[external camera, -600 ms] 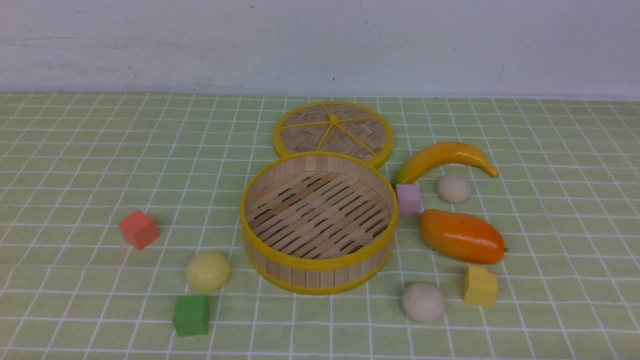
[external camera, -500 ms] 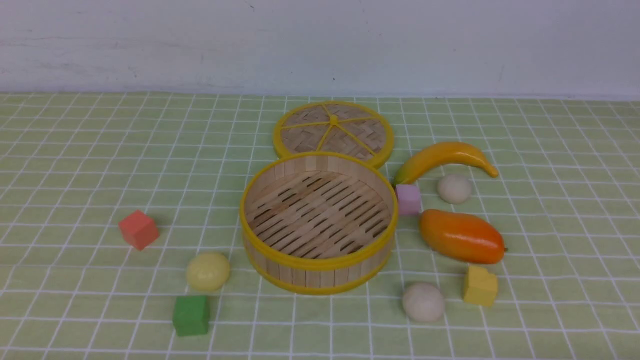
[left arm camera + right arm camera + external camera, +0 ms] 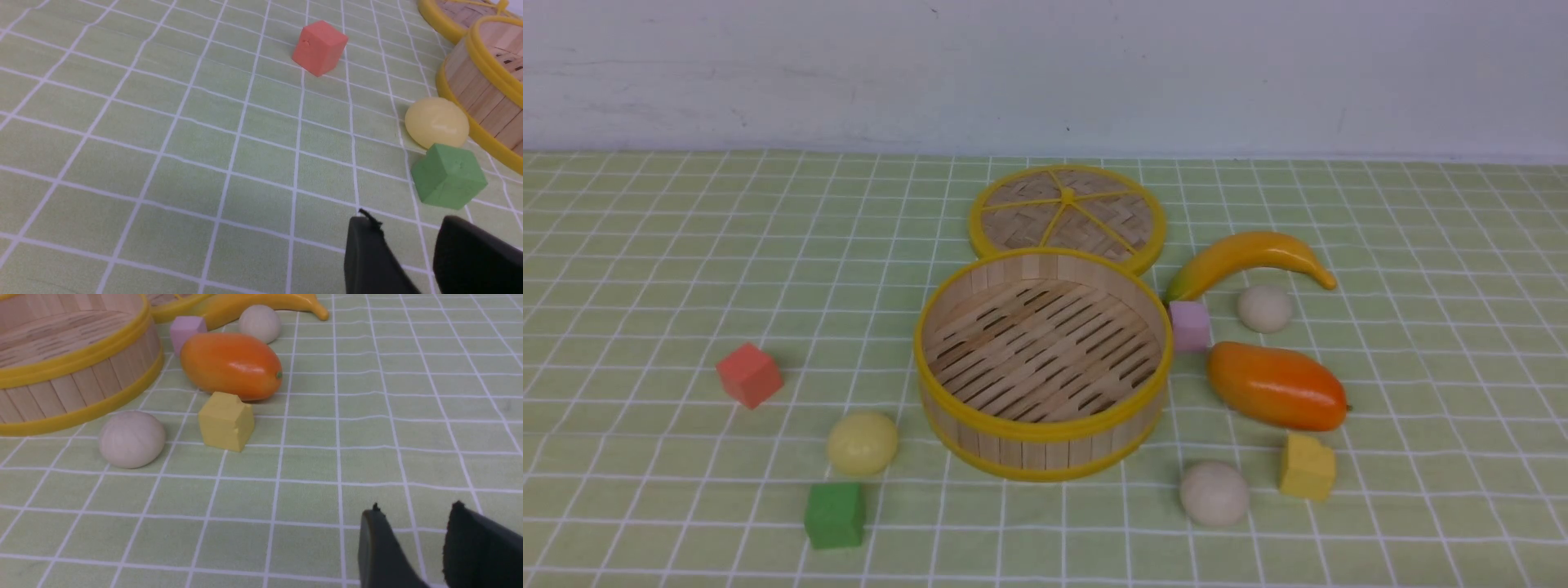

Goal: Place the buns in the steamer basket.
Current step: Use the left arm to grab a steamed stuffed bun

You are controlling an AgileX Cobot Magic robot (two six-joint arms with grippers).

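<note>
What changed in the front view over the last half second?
Nothing visibly changed. The yellow bun, the near off-white bun and the far off-white bun lie where they were, outside the empty steamer basket. No arm has entered the front view.

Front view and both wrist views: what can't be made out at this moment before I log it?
- Arms: outside the front view; wrist views show only fingertips of the left gripper and right gripper, cut off by the frame edge.
- Steamer basket: cropped by the frame edge in both wrist views.
- Lid: near edge hidden behind the basket, front view.
- Yellow bun: edge covered by the green cube, left wrist view.
</note>
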